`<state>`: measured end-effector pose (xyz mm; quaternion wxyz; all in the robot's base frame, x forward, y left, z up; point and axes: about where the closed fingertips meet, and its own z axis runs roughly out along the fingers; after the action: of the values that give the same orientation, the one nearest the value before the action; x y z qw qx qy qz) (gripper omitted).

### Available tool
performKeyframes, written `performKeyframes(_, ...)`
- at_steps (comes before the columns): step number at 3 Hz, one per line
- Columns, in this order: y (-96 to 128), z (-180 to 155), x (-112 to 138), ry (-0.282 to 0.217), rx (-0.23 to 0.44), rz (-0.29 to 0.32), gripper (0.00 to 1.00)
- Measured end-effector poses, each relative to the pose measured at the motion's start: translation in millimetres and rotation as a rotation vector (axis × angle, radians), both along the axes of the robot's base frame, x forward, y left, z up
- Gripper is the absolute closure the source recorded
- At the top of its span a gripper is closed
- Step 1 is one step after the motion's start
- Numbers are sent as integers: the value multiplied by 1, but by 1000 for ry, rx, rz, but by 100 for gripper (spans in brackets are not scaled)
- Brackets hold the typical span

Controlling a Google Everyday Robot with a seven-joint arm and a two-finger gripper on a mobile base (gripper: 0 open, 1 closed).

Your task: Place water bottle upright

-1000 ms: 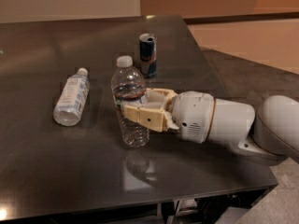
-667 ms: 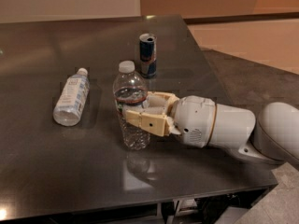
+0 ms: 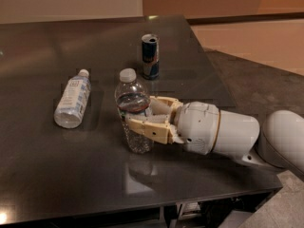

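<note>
The tool sits just left of the frame's centre, reaching in from the right. Its tan jaws are closed on the water bottle, one crossing in front of the ribbed lower body and the other running behind it. No gap shows between jaw and plastic. Behind it, the white wrist lies low and nearly level over the counter.

Compared with a second ago, the bottle and the tool are a little lower in the frame. The white cap has dropped, and the bottle's base now meets its own reflection on the dark surface. The bottle stands cap up, with a slight lean to the left.

I judge that the bottle is now set down and the counter is taking its weight, so only the release remains. The jaws need to part evenly and back off to the right, or the light, crinkly bottle may tip.

The smaller bottle lies on its side well to the left, and the can stands behind, toward the top; neither is touched.
</note>
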<state>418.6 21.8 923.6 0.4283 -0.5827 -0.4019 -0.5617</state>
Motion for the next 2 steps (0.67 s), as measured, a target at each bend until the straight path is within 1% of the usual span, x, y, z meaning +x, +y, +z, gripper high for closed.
performKeyframes(2,2,-6,-1,-81,-13,-34,100)
